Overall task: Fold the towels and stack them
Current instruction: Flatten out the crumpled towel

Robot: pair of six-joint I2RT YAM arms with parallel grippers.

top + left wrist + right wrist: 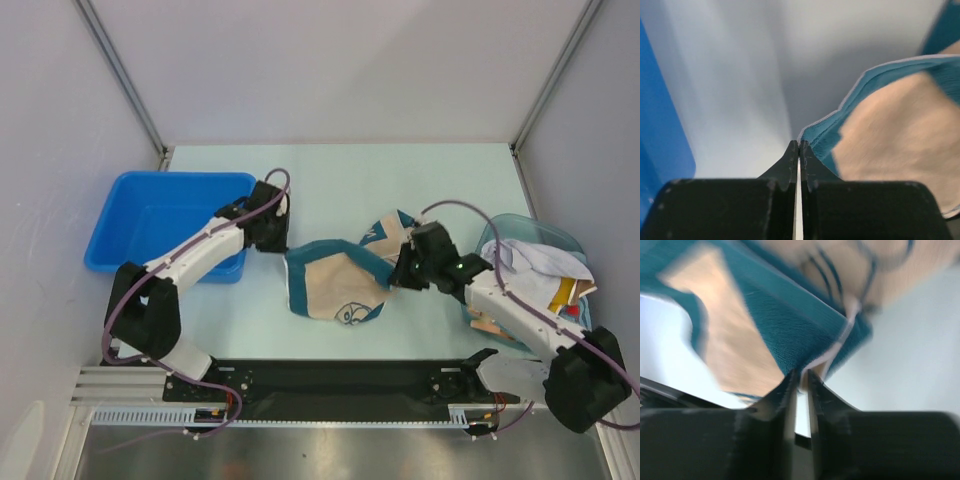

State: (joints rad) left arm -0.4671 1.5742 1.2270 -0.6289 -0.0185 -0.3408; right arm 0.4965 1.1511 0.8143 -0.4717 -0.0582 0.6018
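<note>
One towel [335,282], teal with a tan panel and dark swirl lines, lies bunched in the middle of the table. My left gripper [283,247] is at its left corner. In the left wrist view that gripper [799,142] is shut, with the corner of the towel [900,135] pinched at its tips. My right gripper [395,278] is at the towel's right side. The right wrist view shows it [801,372] shut on a folded edge of the towel [790,320]. More towels [535,258], white, orange and yellow, are heaped at the right.
A blue bin [120,200] stands at the left, beside the left arm. A clear tub [520,222] at the right holds the heap of towels, under the right arm. Walls close in the table at the back and sides.
</note>
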